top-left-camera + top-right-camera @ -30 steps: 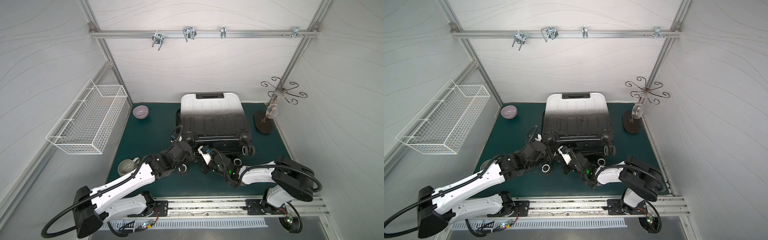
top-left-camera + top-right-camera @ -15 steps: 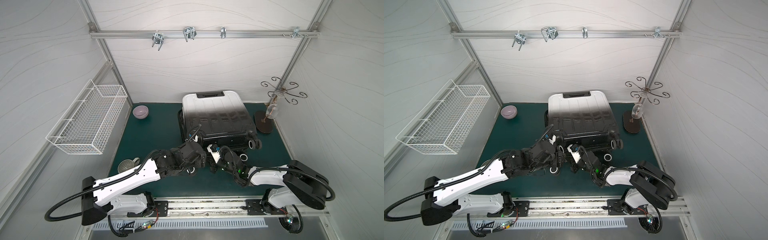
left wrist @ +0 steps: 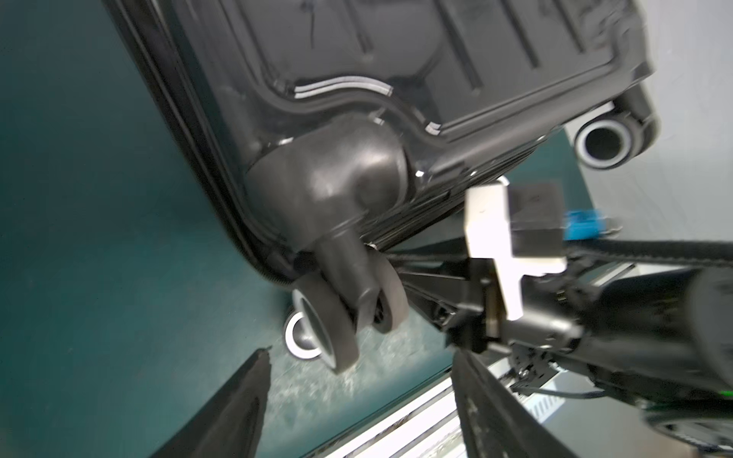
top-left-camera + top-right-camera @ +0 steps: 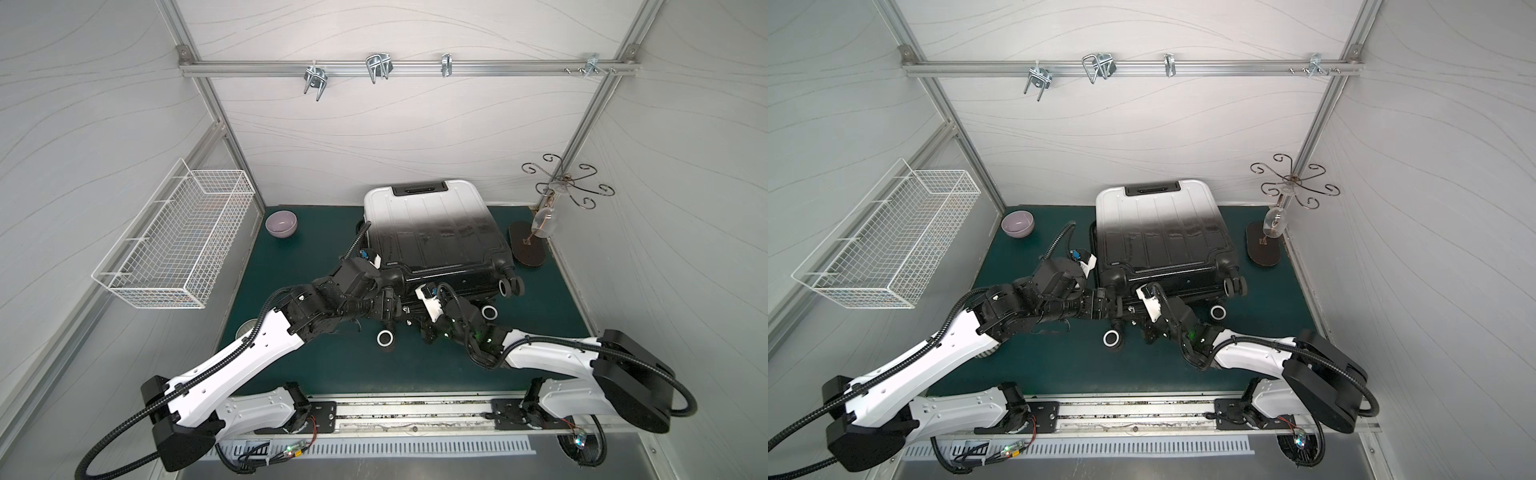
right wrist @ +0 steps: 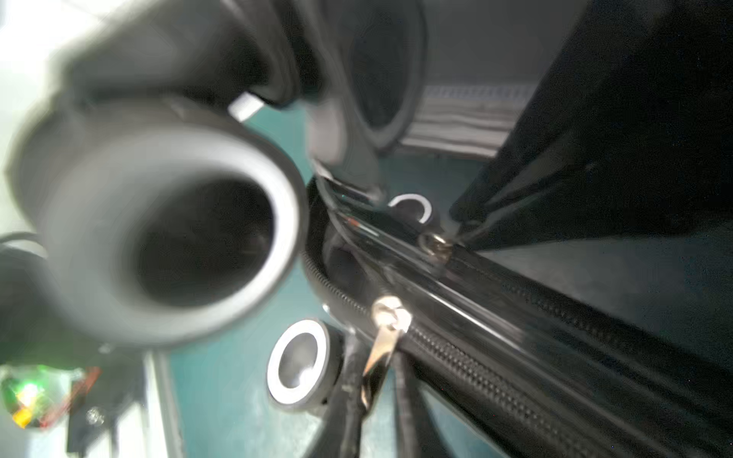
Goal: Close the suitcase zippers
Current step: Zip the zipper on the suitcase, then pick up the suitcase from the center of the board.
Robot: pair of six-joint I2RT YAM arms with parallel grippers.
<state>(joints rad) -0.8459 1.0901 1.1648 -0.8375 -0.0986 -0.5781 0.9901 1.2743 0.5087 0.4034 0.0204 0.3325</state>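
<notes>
The suitcase (image 4: 432,232) lies flat on the green mat, white at the back and black at the front, its wheel end toward me. A white-rimmed wheel (image 4: 384,338) sits by both grippers. My left gripper (image 3: 361,353) stands wide open beside a corner wheel (image 3: 349,313), with nothing between its fingers. In the right wrist view the black zipper band (image 5: 496,388) runs along the seam with a silver pull (image 5: 386,337) hanging from its slider. My right gripper (image 5: 377,396) is a little open, and the pull tab rests between the fingertips against one finger (image 5: 349,400). The slider's reflection in the glossy shell shows further along.
A white wire basket (image 4: 174,241) hangs on the left wall. A purple bowl (image 4: 281,223) sits at the back left. A stand with a hanging glass (image 4: 542,222) is right of the case. A cup (image 4: 247,328) lies partly hidden under my left arm.
The suitcase has shifted and turned a little to the right. My left arm has swung right to the case's front corner and opened. My right gripper has gone from shut to slightly open.
</notes>
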